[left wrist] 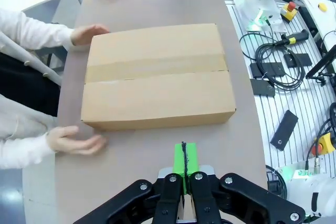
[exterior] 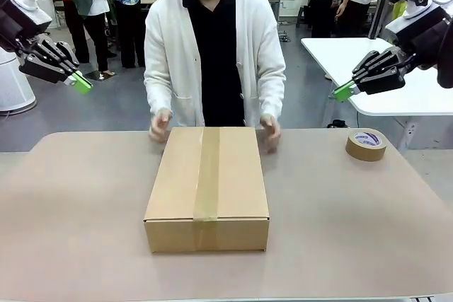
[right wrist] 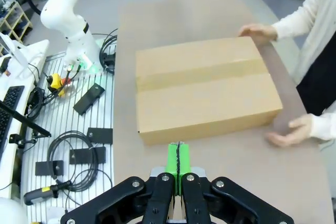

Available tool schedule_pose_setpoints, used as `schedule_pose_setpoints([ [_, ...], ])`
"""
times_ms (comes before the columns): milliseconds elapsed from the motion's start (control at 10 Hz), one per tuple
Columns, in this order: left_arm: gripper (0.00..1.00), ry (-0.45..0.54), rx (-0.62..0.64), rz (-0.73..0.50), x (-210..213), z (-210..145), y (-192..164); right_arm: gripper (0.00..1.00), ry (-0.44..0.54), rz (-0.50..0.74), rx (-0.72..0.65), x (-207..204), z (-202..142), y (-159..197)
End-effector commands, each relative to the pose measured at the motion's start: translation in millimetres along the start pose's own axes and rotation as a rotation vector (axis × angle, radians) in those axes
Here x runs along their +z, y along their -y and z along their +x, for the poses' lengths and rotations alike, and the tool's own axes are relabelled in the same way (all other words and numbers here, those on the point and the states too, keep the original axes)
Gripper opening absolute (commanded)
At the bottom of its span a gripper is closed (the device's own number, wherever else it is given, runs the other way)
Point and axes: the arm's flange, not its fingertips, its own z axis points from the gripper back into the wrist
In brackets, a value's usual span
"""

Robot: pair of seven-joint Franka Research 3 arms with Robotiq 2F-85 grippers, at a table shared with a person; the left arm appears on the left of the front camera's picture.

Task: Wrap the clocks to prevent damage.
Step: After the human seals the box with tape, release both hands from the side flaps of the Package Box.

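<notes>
One cardboard box (exterior: 207, 187) lies flat in the middle of the surface (exterior: 71, 210), a low rectangular carton of plain brown board with crisp edges. A single strip of matte brown tape runs along its top seam and folds down over the near face. No clock can be seen; the box is sealed.

One roll of tape (exterior: 366, 144), a flat brown ring with a white printed core, rests on the surface well apart from the box, towards the far corner on the robot's right. The surface itself is a smooth, dull pinkish-brown sheet with rounded corners.

Two hands belong to the person in a white cardigan at the far side: one hand (exterior: 160, 126) at the far left corner of the box, the other hand (exterior: 270, 131) at the far right corner, both touching or just beside it.

Two grippers hang above the surface, clear of everything. On the left gripper (exterior: 80, 83) the jaws are clenched, green pads pressed together, grasping nothing. On the right gripper (exterior: 344, 91) the jaws are likewise clenched and hold nothing.
</notes>
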Motion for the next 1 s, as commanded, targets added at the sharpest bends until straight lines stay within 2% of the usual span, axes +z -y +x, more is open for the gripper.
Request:
schedule_pose_setpoints([
  [0,0.00,-0.002,0.001,-0.003,1.5,1.0,-0.8,0.01,0.001,0.006,0.000,-0.2,1.5,4.0],
  [800,0.00,0.000,0.000,0.001,0.5,0.2,-0.2,0.01,0.001,0.006,0.000,-0.2,1.5,4.0],
  [900,0.42,0.010,-0.010,0.001,-1.6,-0.9,1.8,0.11,0.004,0.004,-0.001,-0.2,-0.5,0.6],
])
